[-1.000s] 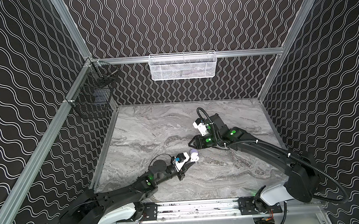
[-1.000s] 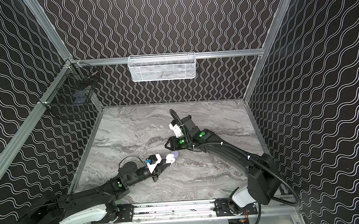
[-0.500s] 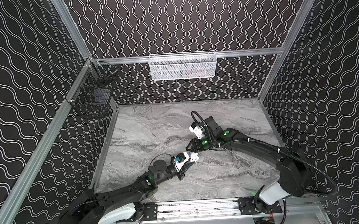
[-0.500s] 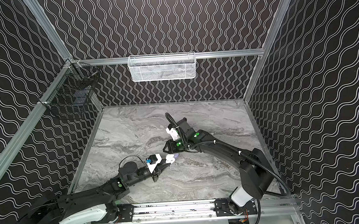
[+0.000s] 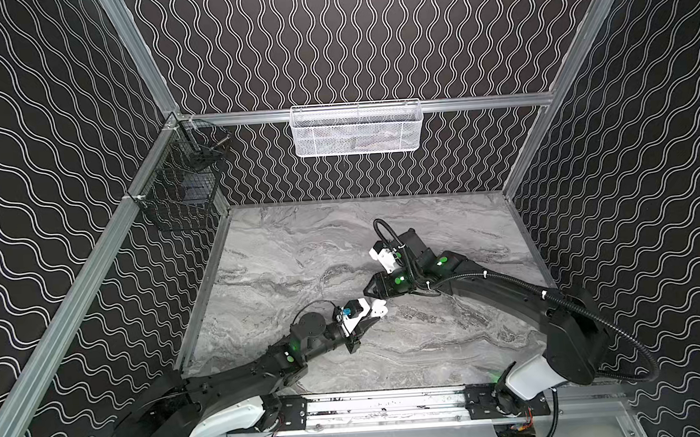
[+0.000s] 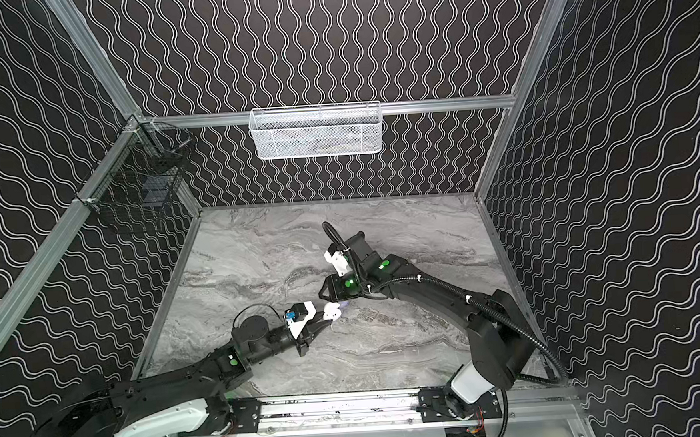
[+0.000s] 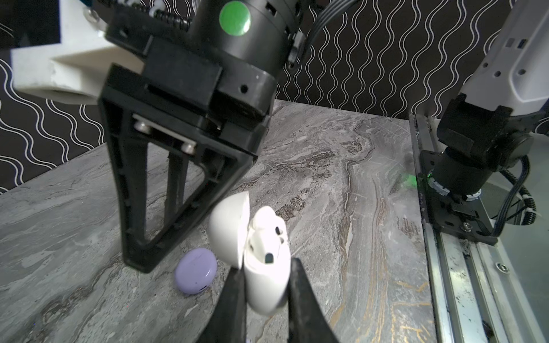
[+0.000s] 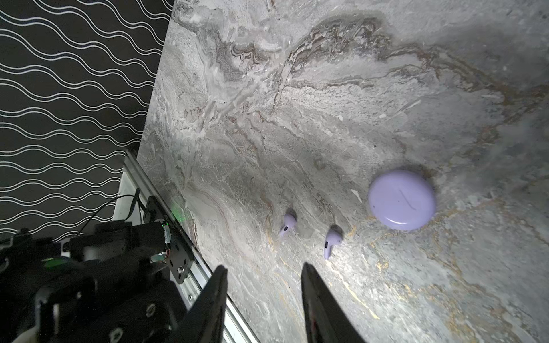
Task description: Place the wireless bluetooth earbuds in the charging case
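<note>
L pincer [image 7: 267, 265] clamped on white case [image 7: 228, 228] — R pincer [image 8: 263, 267] apart over lavender buds [image 8: 331, 240].

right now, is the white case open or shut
Open. The white case, clamped in the left hand, has its lid hinged back, and white earbuds show seated inside.

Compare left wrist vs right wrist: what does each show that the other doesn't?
Left wrist only: the open white case clamped in the left gripper, with white buds inside.

Right wrist only: two lavender buds lying loose on the table, apart from each other and from the case.

Both: the closed lavender case on the table, and the right gripper, open and empty.
</note>
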Robot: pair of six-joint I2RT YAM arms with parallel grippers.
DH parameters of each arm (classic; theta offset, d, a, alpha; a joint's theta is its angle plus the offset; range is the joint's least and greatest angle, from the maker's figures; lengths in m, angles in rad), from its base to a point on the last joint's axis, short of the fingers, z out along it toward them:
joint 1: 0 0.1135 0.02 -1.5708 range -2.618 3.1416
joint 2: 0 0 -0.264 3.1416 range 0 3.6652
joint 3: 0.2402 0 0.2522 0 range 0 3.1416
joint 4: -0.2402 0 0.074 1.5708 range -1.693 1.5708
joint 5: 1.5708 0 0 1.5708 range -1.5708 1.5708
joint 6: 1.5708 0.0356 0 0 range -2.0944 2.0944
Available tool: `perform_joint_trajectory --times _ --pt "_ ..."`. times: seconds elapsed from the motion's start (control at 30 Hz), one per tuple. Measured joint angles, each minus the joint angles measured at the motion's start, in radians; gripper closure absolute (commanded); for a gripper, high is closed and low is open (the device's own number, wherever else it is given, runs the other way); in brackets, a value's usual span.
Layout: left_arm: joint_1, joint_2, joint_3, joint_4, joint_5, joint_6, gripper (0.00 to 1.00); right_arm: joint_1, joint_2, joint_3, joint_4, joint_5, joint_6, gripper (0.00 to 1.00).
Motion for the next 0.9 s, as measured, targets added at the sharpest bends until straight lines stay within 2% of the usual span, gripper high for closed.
perform_joint_trajectory --times 0.27,0.67,0.9 --pt "0.000 -0.013 -0.006 -0.028 -0.043 0.002 1.00 0.019 -0.004 -0.022 -0.007 -0.008 -0.004 0.58" --pt "0.000 -0.019 -0.009 -0.032 -0.040 0.006 1.00 0.028 -0.015 -0.028 -0.004 0.001 -0.006 0.58" --pt "0.000 -0.019 -0.009 -0.020 -0.063 0.006 1.00 0.026 -0.055 -0.029 -0.007 0.019 -0.007 0.50"
